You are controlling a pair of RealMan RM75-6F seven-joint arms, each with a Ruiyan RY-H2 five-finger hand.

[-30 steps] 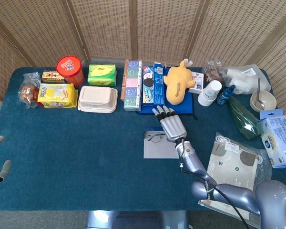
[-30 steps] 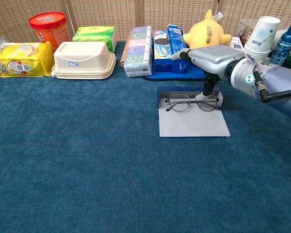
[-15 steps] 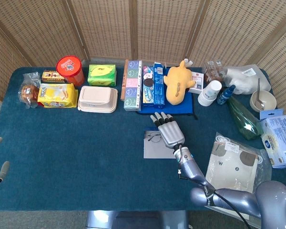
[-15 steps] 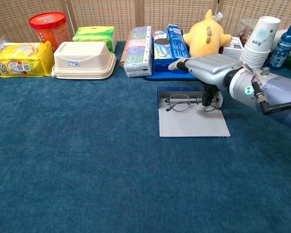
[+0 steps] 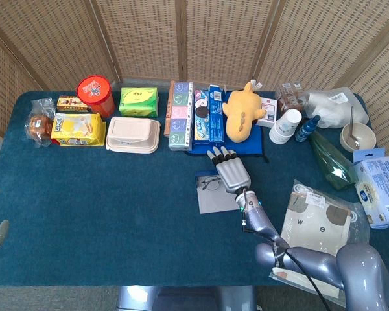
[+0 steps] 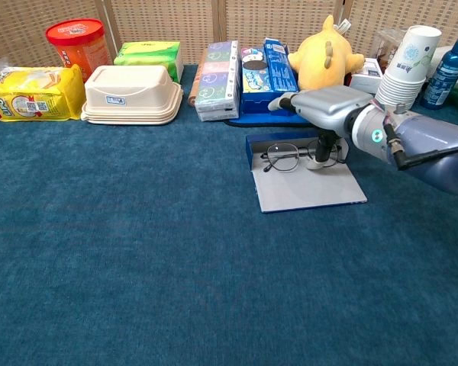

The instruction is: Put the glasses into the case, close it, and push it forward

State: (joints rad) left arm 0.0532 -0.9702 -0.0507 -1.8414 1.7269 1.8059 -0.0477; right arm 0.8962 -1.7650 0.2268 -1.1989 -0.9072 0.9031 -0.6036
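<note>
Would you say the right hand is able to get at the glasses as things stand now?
Probably yes: the right hand is right over the glasses, which lie exposed on the open case, with nothing between them.

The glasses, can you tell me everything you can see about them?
The glasses are thin and dark-rimmed, with round clear lenses, and the frame looks like fine metal wire. They lie across the far end of the open case, a flat grey panel with a blue edge, on the blue tablecloth. The right hand reaches over them from the right, with a finger pointing down onto their right side. The head view shows only the left lens; the hand hides the rest.
</note>
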